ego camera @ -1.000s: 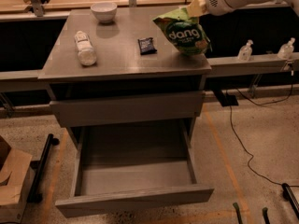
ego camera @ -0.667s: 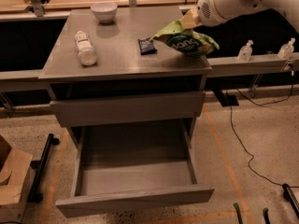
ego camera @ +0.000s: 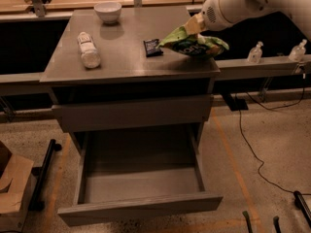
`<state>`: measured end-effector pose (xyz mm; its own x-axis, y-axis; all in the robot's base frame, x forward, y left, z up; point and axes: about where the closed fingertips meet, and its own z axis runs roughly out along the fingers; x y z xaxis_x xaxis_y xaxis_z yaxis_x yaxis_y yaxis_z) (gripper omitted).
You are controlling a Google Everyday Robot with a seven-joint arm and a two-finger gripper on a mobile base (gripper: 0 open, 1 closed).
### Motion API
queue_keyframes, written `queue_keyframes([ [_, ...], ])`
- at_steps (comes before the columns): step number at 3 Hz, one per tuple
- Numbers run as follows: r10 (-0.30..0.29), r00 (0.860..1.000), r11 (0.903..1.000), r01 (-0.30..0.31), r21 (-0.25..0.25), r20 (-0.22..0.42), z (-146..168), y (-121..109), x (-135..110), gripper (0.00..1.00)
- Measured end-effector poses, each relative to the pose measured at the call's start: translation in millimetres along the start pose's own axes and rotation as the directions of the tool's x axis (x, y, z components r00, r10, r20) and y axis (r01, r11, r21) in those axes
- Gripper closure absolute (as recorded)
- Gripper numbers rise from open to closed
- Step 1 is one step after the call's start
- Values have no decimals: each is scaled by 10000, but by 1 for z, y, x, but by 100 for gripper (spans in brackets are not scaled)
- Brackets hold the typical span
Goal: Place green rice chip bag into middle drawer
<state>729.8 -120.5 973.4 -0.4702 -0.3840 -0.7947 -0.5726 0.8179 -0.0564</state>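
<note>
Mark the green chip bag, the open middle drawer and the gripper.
green rice chip bag (ego camera: 197, 45): camera view, middle of its crinkled green face.
middle drawer (ego camera: 141, 186): camera view, bare grey floor of the pulled-out drawer.
gripper (ego camera: 193, 27): camera view, fingertips clamped on the bag's top edge.

My grey surface (ego camera: 131, 64) carries a white bowl (ego camera: 108, 11) at the back, a bottle (ego camera: 88, 50) lying left and a black packet (ego camera: 152, 47) near centre, the gripper (ego camera: 195, 25) clasping the green rice chip bag (ego camera: 194, 43) above its right edge.

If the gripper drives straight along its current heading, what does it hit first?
The gripper, gripping the green rice chip bag, points down-left: probably the countertop near the black packet; depth unclear.
</note>
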Motion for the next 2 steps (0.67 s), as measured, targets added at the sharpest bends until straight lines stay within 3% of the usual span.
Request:
queue_keyframes([
  [1,124,9994,9993,-136,-361,-329,-6,19,18,100],
  [2,490,9947,9943,-571,-905,-901,-12,53,53,100],
])
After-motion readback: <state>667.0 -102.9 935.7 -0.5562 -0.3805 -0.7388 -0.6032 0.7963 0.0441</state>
